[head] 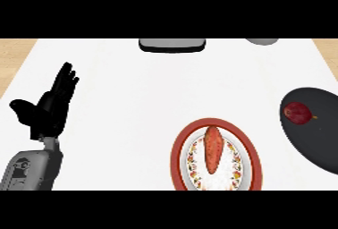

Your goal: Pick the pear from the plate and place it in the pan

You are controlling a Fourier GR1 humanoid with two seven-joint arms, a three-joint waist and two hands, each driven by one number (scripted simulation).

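Lying in the dark oval pan (317,145) at right, not on the red-rimmed flowered plate (177,156), the small red rounded pear (298,112) looked light, stiff, smooth, prob. slippery; best grasped round its belly. Left hand (49,109) rested released, fingers up; right hand unseen.

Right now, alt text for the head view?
A round red fruit lies in the dark pan at the view's right edge, while a long orange-red item lies on the red-rimmed plate. The left hand rests open at the left, fingers up.
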